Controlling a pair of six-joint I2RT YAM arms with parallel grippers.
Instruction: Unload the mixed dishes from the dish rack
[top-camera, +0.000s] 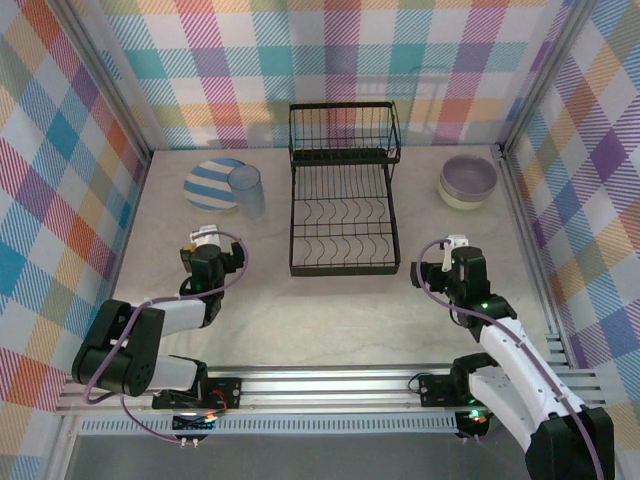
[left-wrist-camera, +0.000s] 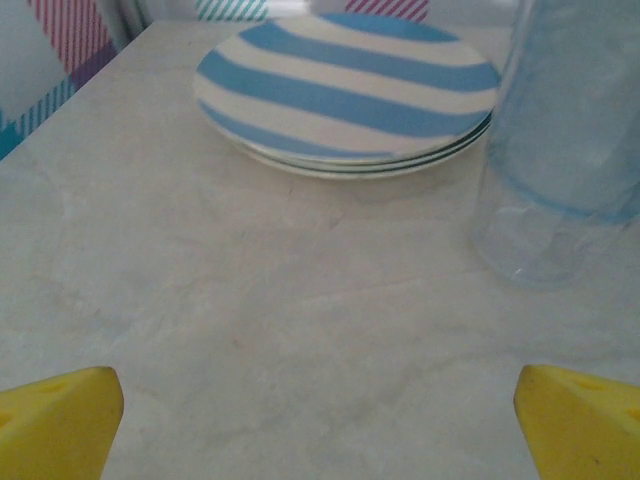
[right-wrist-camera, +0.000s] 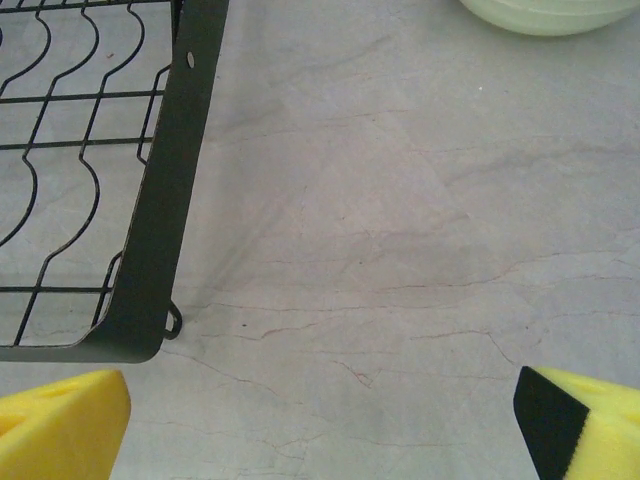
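Nearest the viewer, two robot arms are fixed at the front edge of a pale marbled counter (top-camera: 340, 310), each with its hand spread wide and holding nothing. The black wire rack (top-camera: 343, 215) stands in the middle of the counter, and every slot and its tall basket section look empty, so the unloading seems done. Left of the rack lies a stack of blue-and-white striped plates (top-camera: 210, 183), with a clear blue tumbler (top-camera: 246, 190) upright just beside them on the rack side; whether glass and plates touch cannot be told. To the right of the rack, near the side wall, a lavender bowl (top-camera: 469, 176) sits nested inside a green bowl (top-camera: 462, 200). The left hand (top-camera: 204, 236) hovers low, facing the plates and tumbler from the near side. The right hand (top-camera: 455, 243) hangs close to the rack's near right corner, with the bowls farther ahead of it. The main risks appear to come from the arms moving: a forward or sideways sweep of the left hand could tip the tall, light tumbler or knock it into the plates, and a leftward swing of the right hand could catch the rack's frame and drag it across the smooth counter.
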